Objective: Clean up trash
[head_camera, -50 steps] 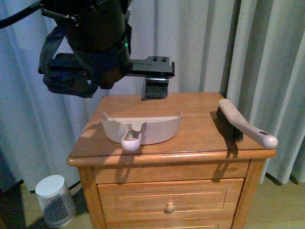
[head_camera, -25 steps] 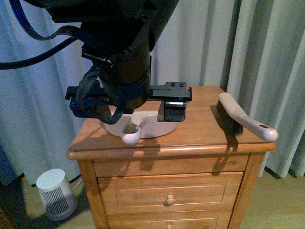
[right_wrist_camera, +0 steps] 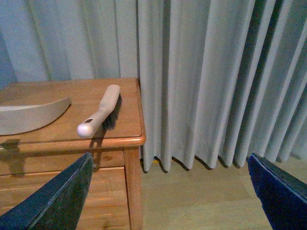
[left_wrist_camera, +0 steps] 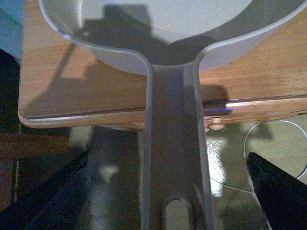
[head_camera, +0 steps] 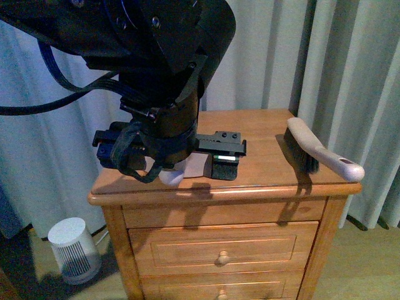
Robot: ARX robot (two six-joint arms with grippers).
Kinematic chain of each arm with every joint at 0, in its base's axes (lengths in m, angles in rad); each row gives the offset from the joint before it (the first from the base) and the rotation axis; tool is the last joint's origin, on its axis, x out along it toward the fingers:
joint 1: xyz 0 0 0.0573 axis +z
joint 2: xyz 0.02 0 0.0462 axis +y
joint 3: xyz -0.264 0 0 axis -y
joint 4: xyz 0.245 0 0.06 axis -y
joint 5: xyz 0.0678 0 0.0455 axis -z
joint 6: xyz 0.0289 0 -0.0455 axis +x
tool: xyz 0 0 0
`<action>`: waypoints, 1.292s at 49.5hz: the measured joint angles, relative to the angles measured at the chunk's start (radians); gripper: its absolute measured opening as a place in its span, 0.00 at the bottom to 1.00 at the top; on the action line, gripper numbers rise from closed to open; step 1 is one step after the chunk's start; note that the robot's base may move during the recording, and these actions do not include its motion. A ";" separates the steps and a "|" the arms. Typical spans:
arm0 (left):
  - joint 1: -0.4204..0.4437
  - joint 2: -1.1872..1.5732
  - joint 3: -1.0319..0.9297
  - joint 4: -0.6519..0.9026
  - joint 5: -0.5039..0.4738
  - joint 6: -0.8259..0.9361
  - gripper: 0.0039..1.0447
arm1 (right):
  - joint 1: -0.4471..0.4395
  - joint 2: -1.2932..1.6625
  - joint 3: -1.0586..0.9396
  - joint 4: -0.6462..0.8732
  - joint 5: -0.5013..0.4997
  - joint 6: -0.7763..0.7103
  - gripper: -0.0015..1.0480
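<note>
The beige dustpan (head_camera: 199, 167) lies on the wooden nightstand (head_camera: 269, 175), its handle pointing over the front edge. My left gripper (head_camera: 170, 165) is open and hangs low over that handle, hiding most of the pan. In the left wrist view the handle (left_wrist_camera: 175, 158) runs between the two open fingers of my left gripper (left_wrist_camera: 168, 191), which do not touch it. My right gripper (right_wrist_camera: 168, 196) is open and empty, off to the right of the nightstand above the floor. The white paper wad is not in view.
A beige hand brush (head_camera: 319, 152) lies at the nightstand's right edge, also seen in the right wrist view (right_wrist_camera: 98, 116). Grey curtains (head_camera: 350, 75) hang behind. A small white ribbed device (head_camera: 72, 250) stands on the floor at left. A thin cable (left_wrist_camera: 268, 143) lies on the floor.
My left arm has come down and forward over the dustpan, so the open gripper now straddles the handle and covers most of the pan. The brush has not moved.
</note>
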 joint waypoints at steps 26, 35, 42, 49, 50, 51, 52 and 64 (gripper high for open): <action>0.018 0.021 0.004 0.016 -0.018 0.028 0.50 | 0.000 0.000 0.000 0.000 0.000 0.000 0.93; 0.011 0.021 0.004 0.016 -0.014 0.029 0.27 | 0.000 0.000 0.000 0.000 0.000 0.000 0.93; 0.011 0.021 0.004 0.017 -0.007 0.031 0.27 | 0.000 0.000 0.000 0.000 0.000 0.000 0.93; 0.009 0.007 0.004 0.038 -0.005 0.031 0.27 | 0.000 0.000 0.000 0.000 0.000 0.000 0.93; 0.008 0.002 0.004 0.047 -0.006 0.032 0.27 | 0.000 0.000 0.000 0.000 0.000 0.000 0.93; 0.006 -0.006 0.003 0.059 -0.011 0.035 0.27 | 0.000 0.000 0.000 0.000 0.000 0.000 0.93; 0.005 -0.019 0.002 0.078 -0.014 0.043 0.27 | 0.000 0.000 0.000 0.000 0.000 0.000 0.93; -0.002 -0.277 -0.155 0.392 -0.059 0.217 0.27 | 0.000 0.000 0.000 0.000 0.000 0.000 0.93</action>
